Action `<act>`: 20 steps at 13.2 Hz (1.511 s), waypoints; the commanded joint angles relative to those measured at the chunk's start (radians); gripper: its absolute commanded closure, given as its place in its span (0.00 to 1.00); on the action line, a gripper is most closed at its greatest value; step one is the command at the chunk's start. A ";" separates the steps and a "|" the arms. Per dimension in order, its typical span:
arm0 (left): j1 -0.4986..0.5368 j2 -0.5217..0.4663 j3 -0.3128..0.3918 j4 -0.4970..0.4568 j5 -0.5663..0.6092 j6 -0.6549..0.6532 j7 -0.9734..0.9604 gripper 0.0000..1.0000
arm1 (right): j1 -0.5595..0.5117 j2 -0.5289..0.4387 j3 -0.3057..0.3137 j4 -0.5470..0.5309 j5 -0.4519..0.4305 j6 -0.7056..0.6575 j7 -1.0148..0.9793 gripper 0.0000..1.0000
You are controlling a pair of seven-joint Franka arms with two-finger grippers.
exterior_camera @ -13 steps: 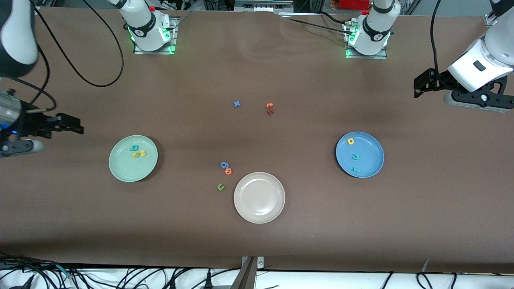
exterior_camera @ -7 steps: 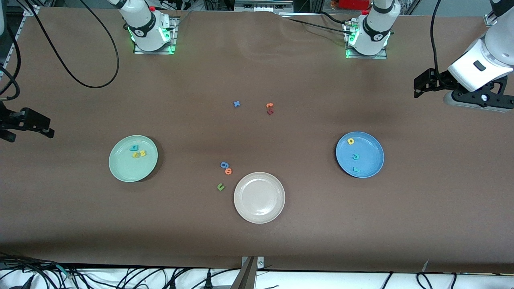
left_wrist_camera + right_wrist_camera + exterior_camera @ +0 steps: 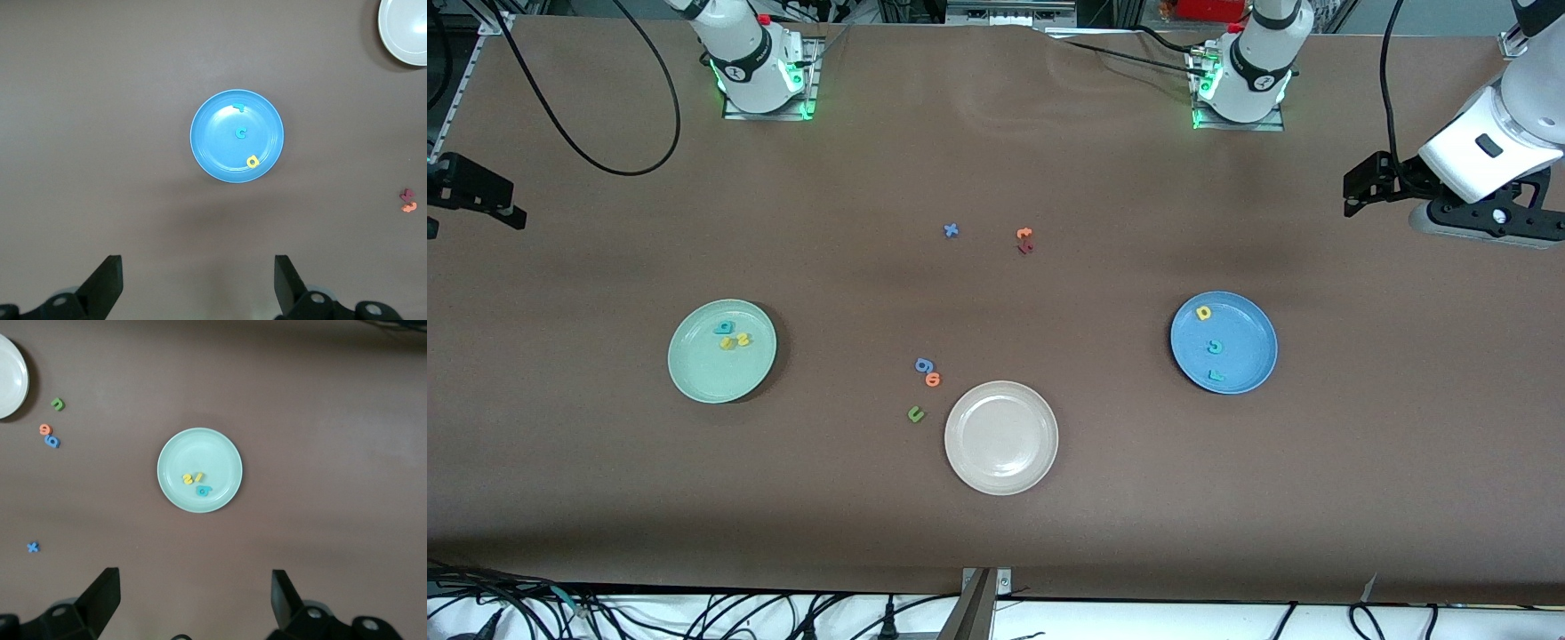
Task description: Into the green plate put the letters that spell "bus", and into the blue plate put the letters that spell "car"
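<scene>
The green plate (image 3: 710, 380) lies toward the right arm's end of the table and holds a teal b (image 3: 724, 327) and two yellow letters (image 3: 727, 343) (image 3: 743, 338). The blue plate (image 3: 1251, 348), toward the left arm's end, holds a yellow a (image 3: 1204, 312), a teal c (image 3: 1214, 347) and a teal r (image 3: 1216, 376). My right gripper (image 3: 193, 581) hangs open and empty high above the table by the green plate (image 3: 179, 457). The left gripper (image 3: 197, 267) is open and empty too, high above the table by the blue plate (image 3: 212, 141).
A beige plate (image 3: 1001, 476) sits nearest the front camera, mid-table. Beside it lie a green u (image 3: 915, 413), an orange letter (image 3: 933, 380) and a blue g (image 3: 923, 364). Farther from the camera are a blue x (image 3: 951, 230), an orange letter (image 3: 1024, 234) and a dark red one (image 3: 1024, 248).
The right arm has drawn back from beside the green plate toward its own end of the table and its base. The left arm has not moved.
</scene>
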 commanded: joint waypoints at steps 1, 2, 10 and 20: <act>0.008 -0.006 -0.001 0.012 -0.029 -0.019 0.015 0.00 | 0.003 -0.141 0.002 -0.223 -0.016 0.095 -0.015 0.00; 0.008 -0.006 -0.001 0.012 -0.031 -0.019 0.014 0.00 | 0.001 -0.152 0.003 -0.244 -0.016 0.106 -0.017 0.00; 0.008 -0.006 -0.001 0.012 -0.031 -0.019 0.015 0.00 | -0.002 -0.156 0.002 -0.281 -0.013 0.182 -0.018 0.00; 0.008 -0.006 -0.001 0.012 -0.031 -0.019 0.015 0.00 | -0.002 -0.150 0.002 -0.279 -0.013 0.179 -0.015 0.00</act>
